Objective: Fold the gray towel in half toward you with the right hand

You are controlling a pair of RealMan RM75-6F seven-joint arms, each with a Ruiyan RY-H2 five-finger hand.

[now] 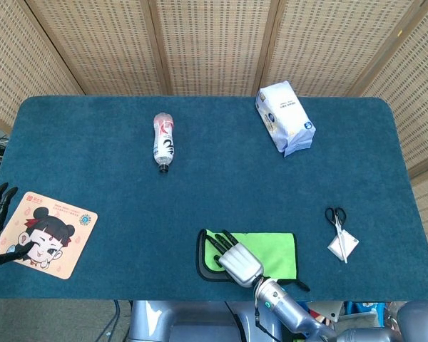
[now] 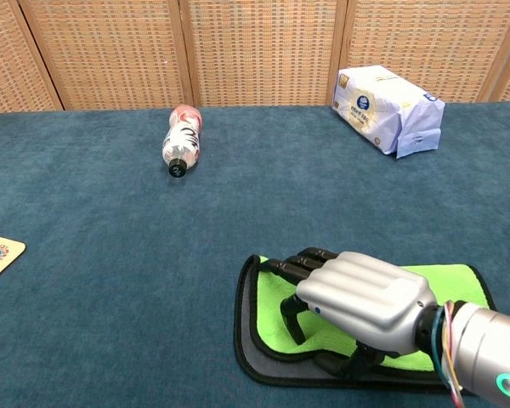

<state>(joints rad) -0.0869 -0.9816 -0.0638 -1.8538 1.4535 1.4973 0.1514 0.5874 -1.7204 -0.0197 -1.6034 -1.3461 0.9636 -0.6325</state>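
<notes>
A staged test room (lab-like): teal-covered table (image 1: pixel 93 149) before woven rattan screen panels (image 1: pixel 214 43).

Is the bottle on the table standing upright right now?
No. The bottle lies on its side on the blue table, its cap pointing toward the robot.

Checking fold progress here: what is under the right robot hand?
The right robot hand lies over the towel, whose green face shows with a dark gray edge at its left. The patch beneath the palm is covered, so any grip there cannot be seen.
</notes>
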